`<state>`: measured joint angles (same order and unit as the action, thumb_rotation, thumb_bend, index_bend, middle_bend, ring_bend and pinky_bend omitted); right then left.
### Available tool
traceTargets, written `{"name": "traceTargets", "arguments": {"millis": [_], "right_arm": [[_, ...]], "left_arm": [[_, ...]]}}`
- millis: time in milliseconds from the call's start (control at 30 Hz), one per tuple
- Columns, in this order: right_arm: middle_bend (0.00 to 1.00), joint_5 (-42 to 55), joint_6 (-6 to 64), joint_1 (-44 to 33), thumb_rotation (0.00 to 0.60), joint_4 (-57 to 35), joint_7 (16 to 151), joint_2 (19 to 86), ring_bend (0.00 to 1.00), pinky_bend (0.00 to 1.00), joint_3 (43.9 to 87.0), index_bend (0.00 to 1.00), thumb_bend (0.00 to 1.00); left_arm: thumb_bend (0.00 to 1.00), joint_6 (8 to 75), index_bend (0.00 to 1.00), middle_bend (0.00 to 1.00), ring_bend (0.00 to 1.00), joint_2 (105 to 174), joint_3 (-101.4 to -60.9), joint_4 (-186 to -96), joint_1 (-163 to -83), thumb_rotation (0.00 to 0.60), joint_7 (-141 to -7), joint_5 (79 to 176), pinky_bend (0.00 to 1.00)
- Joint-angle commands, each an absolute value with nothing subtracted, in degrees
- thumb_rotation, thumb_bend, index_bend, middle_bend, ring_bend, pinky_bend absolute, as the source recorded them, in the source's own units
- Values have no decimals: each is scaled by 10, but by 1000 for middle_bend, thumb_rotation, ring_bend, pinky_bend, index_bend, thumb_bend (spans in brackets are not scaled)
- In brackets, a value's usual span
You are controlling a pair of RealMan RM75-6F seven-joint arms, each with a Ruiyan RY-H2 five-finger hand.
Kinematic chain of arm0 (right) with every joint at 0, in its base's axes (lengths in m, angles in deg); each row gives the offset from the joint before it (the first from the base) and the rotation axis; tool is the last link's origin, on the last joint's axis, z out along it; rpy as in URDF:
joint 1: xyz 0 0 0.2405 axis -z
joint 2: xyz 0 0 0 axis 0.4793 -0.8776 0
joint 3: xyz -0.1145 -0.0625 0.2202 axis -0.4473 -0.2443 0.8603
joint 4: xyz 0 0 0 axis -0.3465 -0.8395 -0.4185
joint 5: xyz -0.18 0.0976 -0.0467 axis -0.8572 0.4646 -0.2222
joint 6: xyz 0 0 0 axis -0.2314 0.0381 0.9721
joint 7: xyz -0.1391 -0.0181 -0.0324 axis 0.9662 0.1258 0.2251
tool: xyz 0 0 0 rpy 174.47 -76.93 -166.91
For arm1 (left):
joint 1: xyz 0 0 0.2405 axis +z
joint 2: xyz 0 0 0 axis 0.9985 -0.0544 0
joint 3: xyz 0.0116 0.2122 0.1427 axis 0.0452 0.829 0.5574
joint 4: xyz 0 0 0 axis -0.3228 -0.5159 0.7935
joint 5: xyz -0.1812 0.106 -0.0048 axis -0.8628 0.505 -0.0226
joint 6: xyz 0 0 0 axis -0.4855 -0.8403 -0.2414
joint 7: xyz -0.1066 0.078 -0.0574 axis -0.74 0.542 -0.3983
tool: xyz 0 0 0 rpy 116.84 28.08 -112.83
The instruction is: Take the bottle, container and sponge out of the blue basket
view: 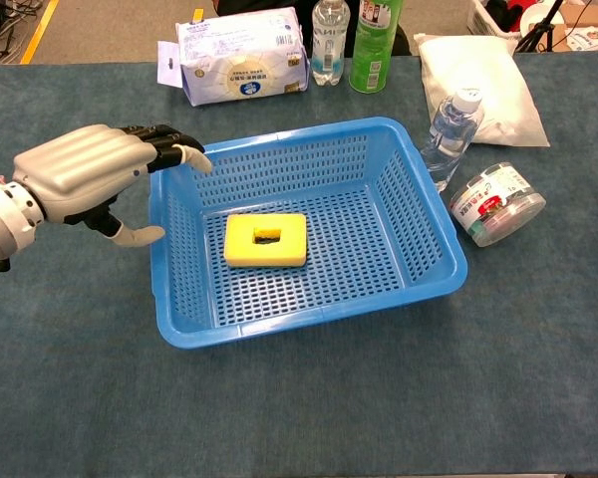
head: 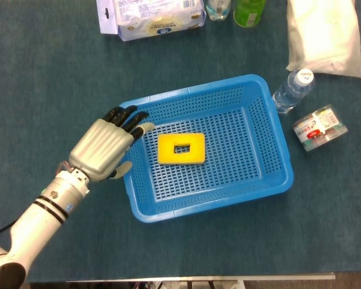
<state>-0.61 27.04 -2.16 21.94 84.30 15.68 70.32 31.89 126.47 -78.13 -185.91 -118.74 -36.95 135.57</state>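
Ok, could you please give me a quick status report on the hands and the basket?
Left hand open, over blue plastic basket's left rim. Right hand barely in view. Yellow rectangular sponge alone inside. Path clear.

Overhead head view; slanted chest view.
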Motion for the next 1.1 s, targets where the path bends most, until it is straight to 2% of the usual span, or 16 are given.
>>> {"name": "traceTargets", "arguments": {"millis": [33, 300, 633, 1100], "right_arm": [[272, -5, 256, -34, 600, 204, 835, 164, 183, 384, 710, 159, 169], [272, -15, 228, -55, 600, 168, 810, 175, 183, 384, 718, 159, 168], [272, -22, 230, -49, 600, 153, 788, 169, 183, 384, 717, 159, 169], [272, -22, 239, -36, 600, 159, 783, 160, 183, 384, 713, 159, 168]], "left_arm": [[270, 327, 150, 89, 45, 1286, -779, -1871, -1212, 600, -317, 1317, 116], [270, 368, 166, 78, 29, 1335, -771, -1875, -1249, 600, -217, 1258, 100], [270, 390, 184, 79, 32, 1383, -765, -1865, -1281, 600, -189, 1236, 101], [270, 412, 183, 85, 34, 1389, -736, -1858, -1301, 600, -170, 1232, 101]]}}
